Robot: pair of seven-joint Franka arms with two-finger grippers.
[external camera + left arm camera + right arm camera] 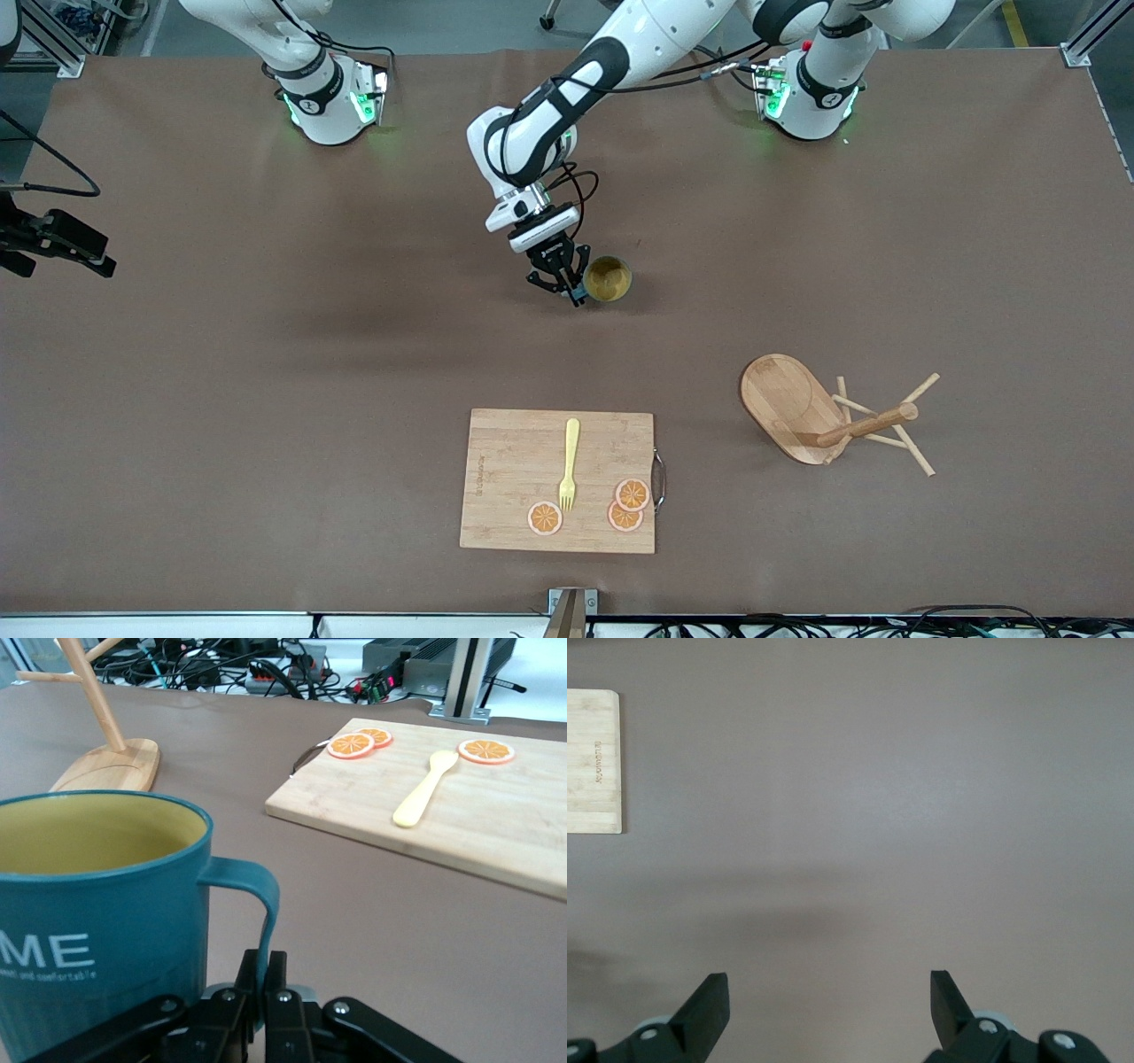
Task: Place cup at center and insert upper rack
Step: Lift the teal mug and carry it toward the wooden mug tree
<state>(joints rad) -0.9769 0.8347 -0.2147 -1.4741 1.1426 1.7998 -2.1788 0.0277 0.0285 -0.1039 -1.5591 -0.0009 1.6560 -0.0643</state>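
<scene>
Teal on the outside and yellow inside, the cup (608,279) is held upright just above the middle of the table (266,399), a bit closer to the robots' edge than to the camera's edge. The left gripper (570,288) is low beside it, pinching the cup's handle between its fingers. So the cup step looks only just begun. I think the gripper next has to keep hold and carry the cup to the mug tree.

The wooden mug tree (824,416) stands upright on its base near the left arm's end, closer to the camera's edge, well apart from the cup. It is already stood up.

The right gripper (829,1010) waits over bare table near the right arm's end, fingers spread wide, holding nothing.

A cutting board (558,478) sits by the camera's edge.
</scene>
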